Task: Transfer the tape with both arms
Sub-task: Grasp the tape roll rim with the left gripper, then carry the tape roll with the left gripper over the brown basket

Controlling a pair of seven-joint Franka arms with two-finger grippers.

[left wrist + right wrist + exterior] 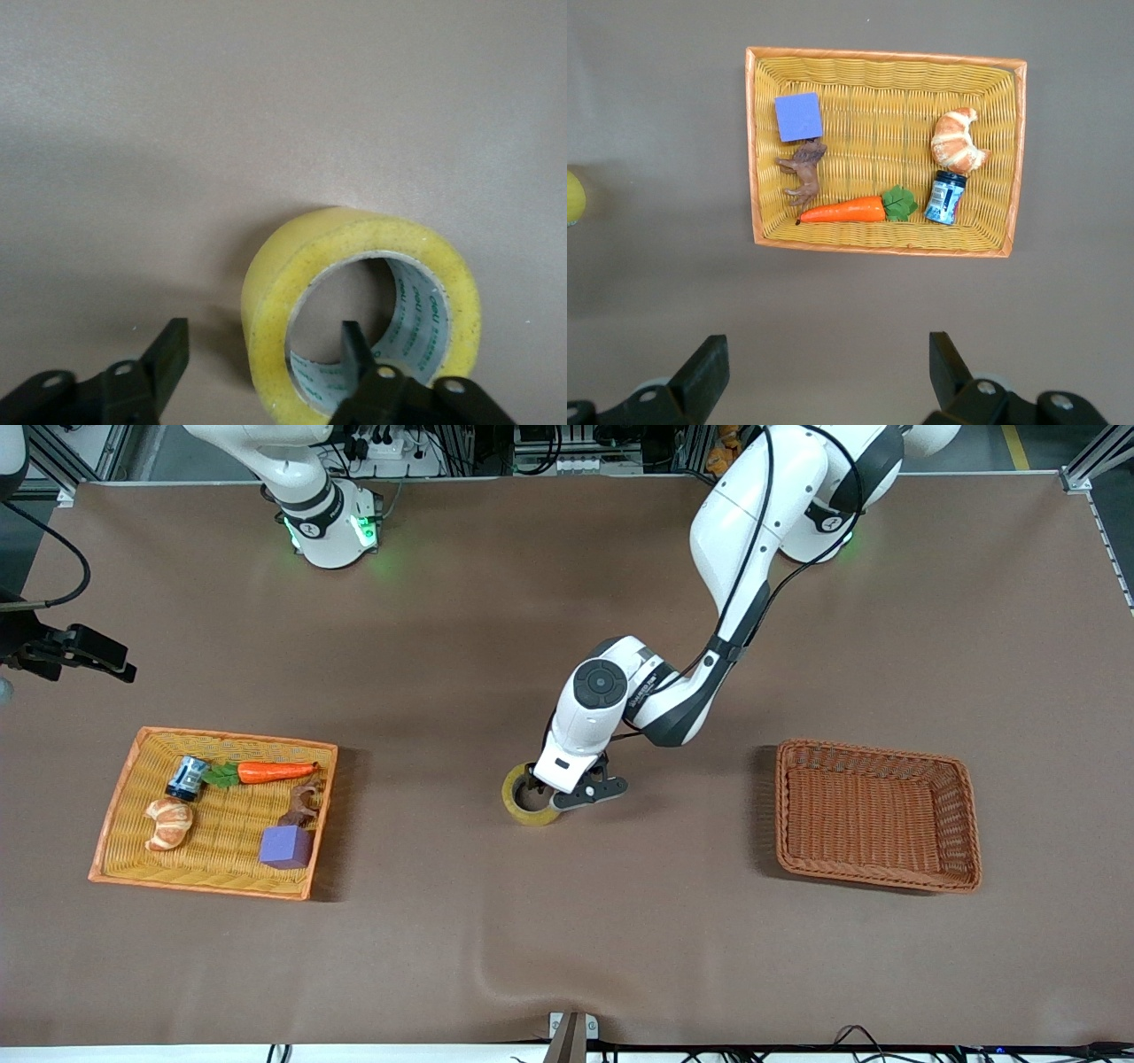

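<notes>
The tape (516, 799), a yellowish roll with a grey printed core, lies flat on the brown table midway between the two baskets. My left gripper (547, 792) is down at it and open. In the left wrist view one finger (356, 347) is inside the tape's (275, 301) hole and the other finger is outside. The ring's wall stands between them in the left gripper (264, 343), untouched. My right gripper (104, 662) waits open and empty in the air by the yellow basket. In the right wrist view the right gripper (826, 350) is over bare table, and the tape (572, 197) shows at the frame's edge.
A yellow basket with an orange rim (113, 815) at the right arm's end holds a carrot (275, 771), a croissant toy (168, 823), a blue can (186, 778), a purple block (285, 847) and a brown figure. A brown wicker basket (967, 824) stands at the left arm's end.
</notes>
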